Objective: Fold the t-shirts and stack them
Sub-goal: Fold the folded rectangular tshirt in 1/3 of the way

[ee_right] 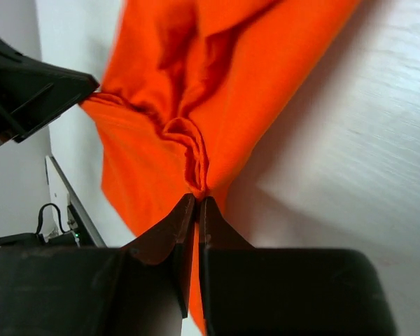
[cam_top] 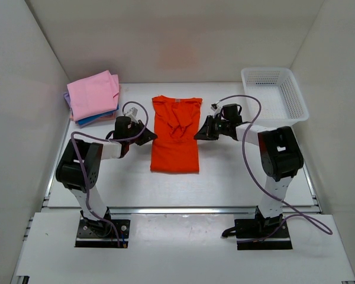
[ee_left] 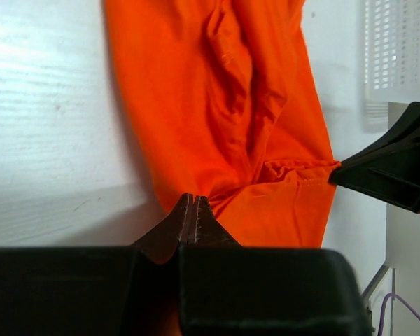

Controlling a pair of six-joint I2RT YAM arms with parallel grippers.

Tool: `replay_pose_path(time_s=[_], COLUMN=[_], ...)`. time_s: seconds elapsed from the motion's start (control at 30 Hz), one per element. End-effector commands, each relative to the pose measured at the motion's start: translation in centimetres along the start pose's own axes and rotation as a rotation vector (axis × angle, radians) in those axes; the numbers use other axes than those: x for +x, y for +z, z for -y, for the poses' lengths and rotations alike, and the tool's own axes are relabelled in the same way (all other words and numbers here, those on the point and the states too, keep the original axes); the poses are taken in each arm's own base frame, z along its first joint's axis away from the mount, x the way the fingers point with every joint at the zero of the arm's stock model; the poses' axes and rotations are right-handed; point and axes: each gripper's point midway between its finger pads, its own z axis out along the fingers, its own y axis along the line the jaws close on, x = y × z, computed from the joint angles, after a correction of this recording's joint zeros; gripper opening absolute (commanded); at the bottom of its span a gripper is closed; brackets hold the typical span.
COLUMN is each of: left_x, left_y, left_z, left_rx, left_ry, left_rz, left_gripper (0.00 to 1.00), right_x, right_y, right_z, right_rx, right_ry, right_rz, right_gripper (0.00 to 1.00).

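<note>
White walls box in a white tabletop [cam_top: 225,177], and on it, midway between the two arms, lies the orange shirt [cam_top: 174,135]. It lies flat with its sides turned in, so it reads as a narrow strip. Puckers gather across its middle, where you hold it.

Your left claw [ee_left: 194,210] is clamped on the shirt's left edge and your right claw [ee_right: 198,206] on its right edge. Each pair of fingers is pressed together, with only a thin pinch of cloth at the very tips. They face each other across the shirt at about mid-length.

That thin bite looks like the main risk: a quick lift or pull could slide the cloth out of one claw and leave the shirt hanging from one side. If one arm leads the other, the fold would likely come out skewed. The wrinkles bunched between the claws could also get pressed into the fold.

The shirt's long axis runs from your side of the tabletop toward the back wall, collar at the far end and hem nearest the arm bases.

The folded shirts [cam_top: 93,96], pink on top, sit stacked at the far left. A white basket [cam_top: 274,94] stands at the far right. Both are well apart from the orange one.
</note>
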Motion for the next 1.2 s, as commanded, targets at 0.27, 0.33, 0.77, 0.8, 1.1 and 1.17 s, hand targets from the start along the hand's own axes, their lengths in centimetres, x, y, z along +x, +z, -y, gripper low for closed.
replay_pose_path(time_s=[0.27,0.33,0.77,0.8,1.1,1.17], left_x=[-6.9,-7.1,-2.8,-2.7,-2.4,-2.3], left_y=[-1.0,-1.3,-2.8,-2.9,-2.7,-2.5], left_z=[4.2,4.6,3.6,3.0,2.9,2.9], left_rx=[0.090,0.094,0.105,0.086,0.097,0.094], left_ry=[0.094,0.100,0.072,0.060,0.057,0.060], left_rz=[0.089,0.107,0.041,0.042,0.025,0.024], left_gripper=[0.00,0.00,0.00,0.00,0.00,0.00], right_x=[-4.0,-3.9,-1.7,-1.7,-1.7,-1.8], right_y=[-2.2,-2.3,-2.4,-2.3,-1.8,-1.6], right_z=[-3.5,-3.1,-3.4,-3.7,-2.6,-2.5], right_rx=[-0.064,-0.055,-0.075,-0.079,-0.070,-0.064], right_ry=[-0.071,-0.062,-0.042,-0.044,-0.026,-0.040], right_rz=[0.097,0.091,0.075,0.072,0.073,0.076], right_gripper=[0.00,0.00,0.00,0.00,0.27,0.31])
